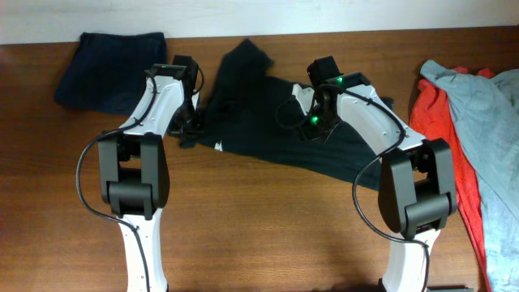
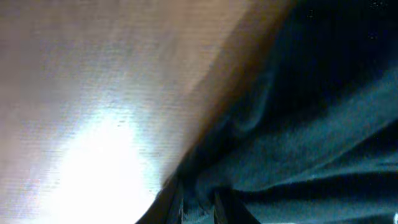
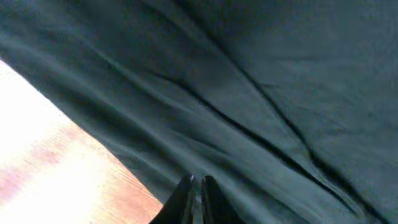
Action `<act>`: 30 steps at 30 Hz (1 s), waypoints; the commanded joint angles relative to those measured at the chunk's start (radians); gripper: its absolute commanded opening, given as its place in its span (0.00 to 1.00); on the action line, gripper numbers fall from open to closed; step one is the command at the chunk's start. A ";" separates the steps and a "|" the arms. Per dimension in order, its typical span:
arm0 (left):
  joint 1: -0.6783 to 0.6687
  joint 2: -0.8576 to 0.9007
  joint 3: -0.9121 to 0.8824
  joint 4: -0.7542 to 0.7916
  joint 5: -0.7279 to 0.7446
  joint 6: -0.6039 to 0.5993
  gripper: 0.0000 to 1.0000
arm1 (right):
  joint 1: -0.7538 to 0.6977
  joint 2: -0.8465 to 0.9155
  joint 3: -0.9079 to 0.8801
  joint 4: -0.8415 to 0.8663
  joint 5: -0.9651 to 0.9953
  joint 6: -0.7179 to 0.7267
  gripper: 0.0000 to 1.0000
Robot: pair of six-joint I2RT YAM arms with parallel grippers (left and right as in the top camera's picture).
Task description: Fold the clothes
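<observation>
The black T-shirt (image 1: 268, 122) lies crumpled across the middle of the table, with a small white mark (image 1: 219, 147) at its near left edge. My left gripper (image 1: 190, 122) is down at the shirt's left edge. In the left wrist view its fingers (image 2: 199, 208) are still partly open at the edge of the dark cloth (image 2: 298, 143). My right gripper (image 1: 313, 123) is down on the shirt's upper middle. In the right wrist view its fingertips (image 3: 197, 185) are pressed together on the cloth (image 3: 249, 93), pinching a thin fold.
A navy garment (image 1: 109, 69) lies at the back left. A red garment (image 1: 442, 122) and a pale grey-blue one (image 1: 495, 138) are heaped at the right edge. Bare wooden table (image 1: 268, 219) lies in front of the shirt.
</observation>
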 commanded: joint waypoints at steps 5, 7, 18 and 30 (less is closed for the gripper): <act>-0.003 0.033 -0.046 -0.103 -0.090 -0.076 0.15 | 0.008 -0.024 0.044 -0.028 0.008 0.003 0.11; -0.008 0.031 -0.046 -0.116 -0.090 -0.079 0.15 | 0.009 -0.024 0.052 -0.034 0.009 0.002 0.11; -0.023 -0.150 -0.040 -0.105 -0.160 -0.119 0.23 | 0.009 -0.024 0.053 -0.023 0.009 -0.013 0.11; -0.089 -0.219 -0.042 0.079 0.040 -0.030 0.10 | 0.008 -0.024 0.053 -0.035 0.009 -0.012 0.20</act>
